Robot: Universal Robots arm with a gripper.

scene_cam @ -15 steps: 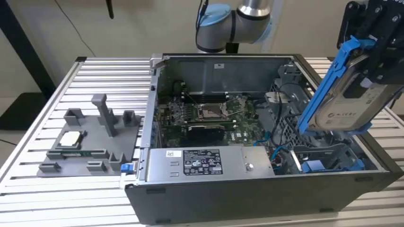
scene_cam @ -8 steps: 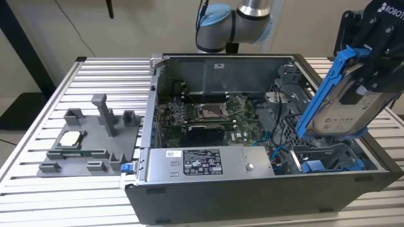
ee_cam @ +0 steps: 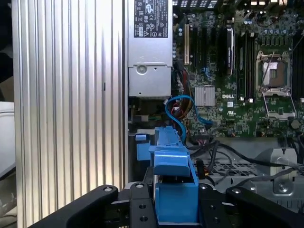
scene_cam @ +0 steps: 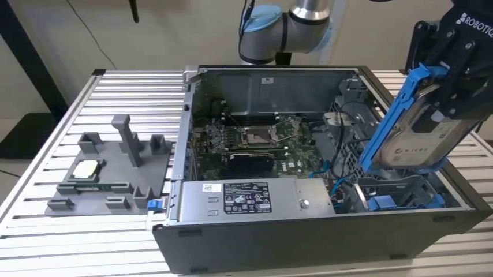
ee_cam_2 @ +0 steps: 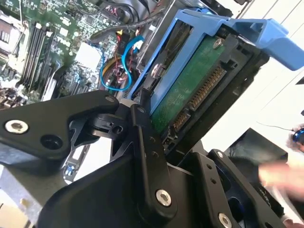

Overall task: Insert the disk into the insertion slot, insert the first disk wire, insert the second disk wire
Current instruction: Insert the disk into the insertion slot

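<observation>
Well, my gripper (scene_cam: 453, 78) was clenched on the disk (scene_cam: 419, 138), its black fingers (ee_cam_2: 142, 137) pressing the drive from both sides near the upper end. In the second wrist view the drive's green circuit board and its row of connector pins faced the camera, framed by the bright blue carrier (ee_cam_2: 223, 26). In the first wrist view that carrier's blue end (ee_cam: 173, 166) sat right between my fingers.

In the exterior view I held the disk tilted, upper end leaning toward that view's right, lower end down over the corner of the computer case (scene_cam: 308, 242) where the drive cage stood. The insertion slot (scene_cam: 404, 187) lay directly beneath that lower end. I could not tell whether the two touched, but the disk was plainly not seated in the bay. Another blue carrier (scene_cam: 383, 203) sat low in the cage beside the slot.

Just past the cage, a looping blue cable (ee_cam: 183, 111) curled over the edge of the motherboard (scene_cam: 254, 141). The square CPU socket (scene_cam: 257, 136) lay open in the middle of the board. The grey power supply (scene_cam: 246, 199), with its large black label, ran along the near wall of the case.

Farther off, the case rested on a slatted aluminium table (scene_cam: 123, 86). A grey fixture plate (scene_cam: 108, 173) with upright posts lay on the table at the exterior view's left, well apart from the disk.
</observation>
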